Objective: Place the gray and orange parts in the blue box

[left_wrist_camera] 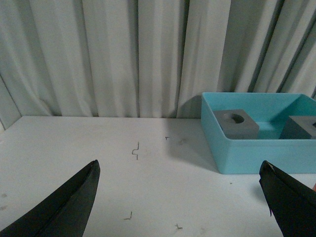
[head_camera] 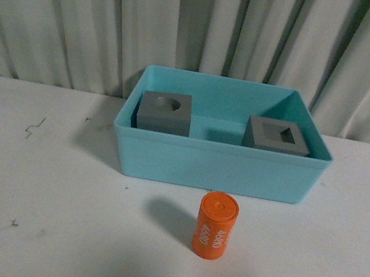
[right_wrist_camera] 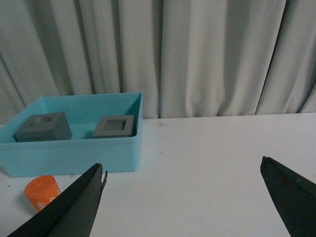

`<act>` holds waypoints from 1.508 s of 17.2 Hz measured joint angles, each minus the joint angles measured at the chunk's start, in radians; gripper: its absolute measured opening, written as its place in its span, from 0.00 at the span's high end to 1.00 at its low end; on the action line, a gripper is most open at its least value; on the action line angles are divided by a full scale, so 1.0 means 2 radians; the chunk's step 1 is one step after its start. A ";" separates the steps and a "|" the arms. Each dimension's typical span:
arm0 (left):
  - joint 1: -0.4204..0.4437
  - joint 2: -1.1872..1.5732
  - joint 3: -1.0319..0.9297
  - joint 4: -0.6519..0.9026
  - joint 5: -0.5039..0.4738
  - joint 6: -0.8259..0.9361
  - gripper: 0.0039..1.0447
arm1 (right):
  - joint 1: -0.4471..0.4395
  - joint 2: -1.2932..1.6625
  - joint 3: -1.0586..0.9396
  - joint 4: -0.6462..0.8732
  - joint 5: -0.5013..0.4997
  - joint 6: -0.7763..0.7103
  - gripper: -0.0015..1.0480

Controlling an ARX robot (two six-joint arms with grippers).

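Note:
The blue box [head_camera: 215, 168] stands at the back middle of the white table. Inside it rest two gray cubes: one with a round recess [head_camera: 166, 112] on the left, one with a rectangular hole [head_camera: 278, 136] on the right. An orange cylinder [head_camera: 216, 226] with white digits stands upright on the table just in front of the box. Neither arm shows in the front view. My left gripper [left_wrist_camera: 180, 170] is open over bare table, left of the box [left_wrist_camera: 256, 148]. My right gripper [right_wrist_camera: 182, 170] is open over bare table, right of the box [right_wrist_camera: 74, 150] and the cylinder [right_wrist_camera: 42, 192].
A pleated grey-white curtain [head_camera: 203, 28] hangs close behind the table. Small dark scuff marks [head_camera: 34, 127] dot the table on the left. Open table surface lies to both sides of the box.

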 joint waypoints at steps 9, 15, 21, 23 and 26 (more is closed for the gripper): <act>0.000 0.000 0.000 0.000 0.000 0.000 0.06 | 0.000 0.000 0.000 0.000 0.000 0.000 0.06; 0.000 0.000 0.000 0.000 0.000 0.000 0.06 | 0.000 0.000 0.000 0.000 0.000 0.000 0.06; 0.000 0.000 0.000 0.000 0.000 0.000 0.06 | -0.055 0.316 0.140 -0.040 -0.047 0.033 0.06; 0.000 0.000 0.000 0.000 0.000 0.000 0.06 | -0.039 0.482 0.248 0.065 -0.125 -0.019 0.06; 0.000 0.000 0.000 0.000 0.000 0.000 0.06 | 0.051 0.669 0.365 0.011 -0.213 -0.139 0.06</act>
